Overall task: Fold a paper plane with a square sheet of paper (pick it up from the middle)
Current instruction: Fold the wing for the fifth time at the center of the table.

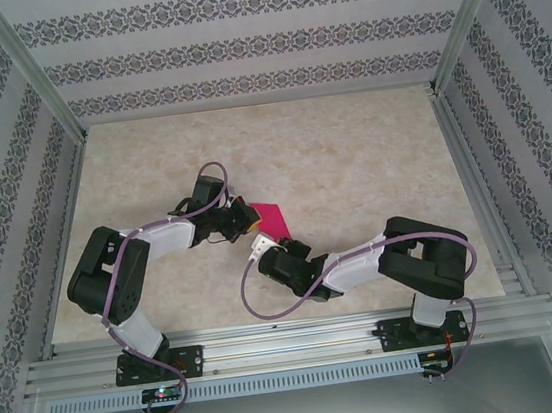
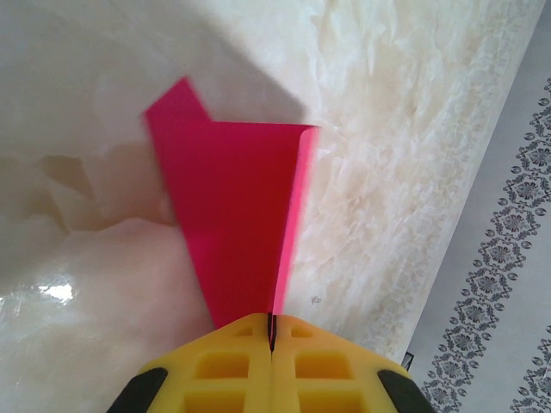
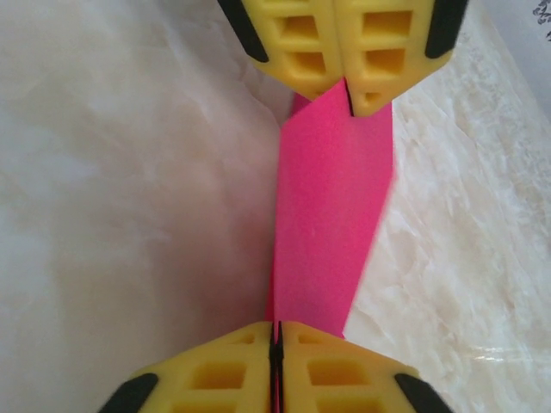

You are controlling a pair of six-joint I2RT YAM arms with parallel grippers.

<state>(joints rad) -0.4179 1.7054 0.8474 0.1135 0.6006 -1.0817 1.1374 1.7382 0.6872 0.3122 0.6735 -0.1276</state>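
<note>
The right gripper's (image 3: 275,344) yellow fingers (image 3: 215,374) sat closest to the lens, pressed flat together on the near end of the paper (image 3: 331,206). The pink edge ran straight into the seam between them, so they were grasping it. At the far end of the paper, the left gripper (image 3: 347,90) was clamped the same way, its two yellow pads meeting on a corner of the strip. The paper stretched between the two grips as a long, narrow folded band, standing on edge rather than lying flat.

From the left wrist, the paper widened away from that gripper's pinched tips into a folded wedge. A crease ran up its right side, and a small flap stuck out at its far left corner.

The marbled table (image 3: 112,215) lay beneath the paper and carried its shadow. Whether the paper's lower edge touched the table could not be told.

From above, the paper showed as a small pink patch, with the left gripper just to its left and the right gripper just below it.
</note>
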